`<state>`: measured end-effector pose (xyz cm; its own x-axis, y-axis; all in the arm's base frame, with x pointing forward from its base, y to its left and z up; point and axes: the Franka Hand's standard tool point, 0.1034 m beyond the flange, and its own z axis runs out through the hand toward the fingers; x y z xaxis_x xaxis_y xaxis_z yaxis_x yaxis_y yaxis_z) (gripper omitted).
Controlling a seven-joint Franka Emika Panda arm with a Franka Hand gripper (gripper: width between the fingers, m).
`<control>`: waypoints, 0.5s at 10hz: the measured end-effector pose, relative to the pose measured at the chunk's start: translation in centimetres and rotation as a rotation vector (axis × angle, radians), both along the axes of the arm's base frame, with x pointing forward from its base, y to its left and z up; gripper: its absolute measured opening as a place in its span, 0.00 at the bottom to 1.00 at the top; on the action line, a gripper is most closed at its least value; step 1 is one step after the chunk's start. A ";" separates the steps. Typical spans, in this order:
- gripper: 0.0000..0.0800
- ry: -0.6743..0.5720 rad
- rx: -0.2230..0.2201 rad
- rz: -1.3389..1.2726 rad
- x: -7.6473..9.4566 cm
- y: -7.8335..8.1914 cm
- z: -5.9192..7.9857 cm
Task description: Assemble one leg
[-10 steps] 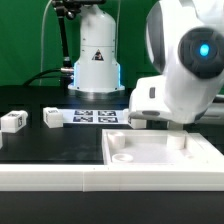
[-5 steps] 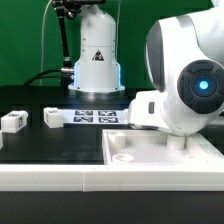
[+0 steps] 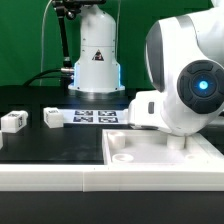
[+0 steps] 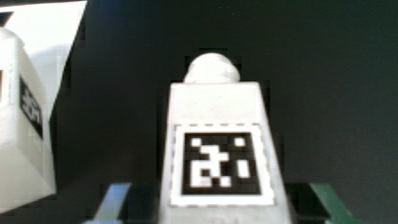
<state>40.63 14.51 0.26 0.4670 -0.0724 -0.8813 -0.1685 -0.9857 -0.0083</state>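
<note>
Currently, my gripper (image 4: 222, 200): jaws closed on the leg, one dark finger (image 4: 119, 200) pressed against each side of the white plastic.
Leg (image 4: 222, 130): it sits squarely between my fingers in the wrist view, its black-and-white square tag facing the camera, and its far end narrows to a rounded tip.
Behind the leg: black table surface in the wrist view.
Neighbour in the wrist view: a white part (image 4: 22, 110) lies just beside the leg and apart from it, with a sliver of tag on its side.
My arm: low at the exterior view's right, over the far edge of the panel (image 3: 150, 165).
Short white post (image 3: 178, 143): upright under my arm at the panel's far edge; possibly the leg, though my arm hides too much to say.
Panel: large, flat and white, nearest the exterior camera, with a round socket in its corner.
Marker board (image 3: 95, 116): flat on the table (image 3: 40, 145), beyond the panel.
Small white blocks: three, (image 3: 12, 121) and (image 3: 52, 117), on the table at the exterior view's left, well apart from me.
</note>
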 end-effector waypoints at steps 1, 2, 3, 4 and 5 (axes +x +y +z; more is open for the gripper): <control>0.36 0.000 0.000 0.000 0.0 0.0 0.0; 0.36 0.000 0.000 0.000 0.0 0.0 0.0; 0.36 0.000 0.000 0.000 0.0 0.0 0.0; 0.36 0.000 0.000 0.000 0.0 0.0 0.0; 0.36 0.000 0.000 0.000 0.0 0.0 0.0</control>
